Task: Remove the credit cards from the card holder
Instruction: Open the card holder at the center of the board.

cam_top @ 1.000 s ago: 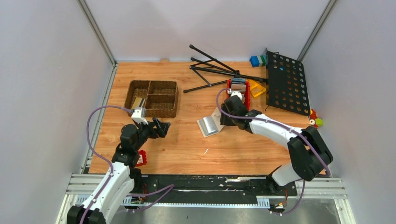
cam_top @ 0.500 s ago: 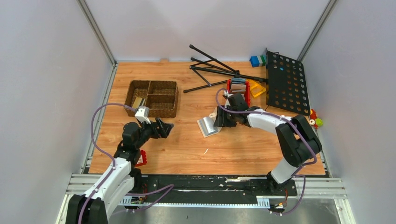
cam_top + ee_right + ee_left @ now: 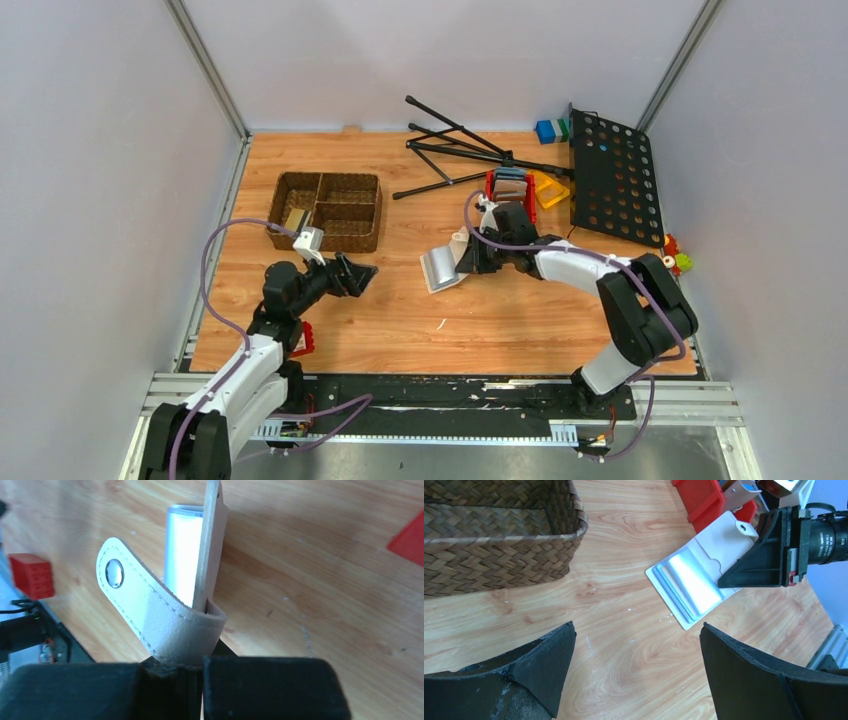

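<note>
The beige card holder (image 3: 440,268) lies open on the wood near the middle of the table. Its pale blue-grey inside (image 3: 696,580) faces up and shines with glare. Thin edges of the clear plastic sleeves show as stripes. My right gripper (image 3: 470,256) is shut on the strap end of the card holder's flap (image 3: 172,630), and the strap with its snap curls up from the jaws. That flap stands on edge in the right wrist view. My left gripper (image 3: 638,627) hovers open left of the holder, with nothing between its fingers.
A brown woven basket (image 3: 327,210) stands at the left, with a small pale item (image 3: 295,219) in one compartment. A red rack with wallets (image 3: 510,186), a black folded stand (image 3: 455,150) and a black perforated plate (image 3: 612,175) sit at the back right. A red block (image 3: 303,340) lies by the left arm.
My right gripper went from part open to shut on the card holder's strap flap, and the holder slid slightly left. My left gripper moved a little right toward the holder, still open.
</note>
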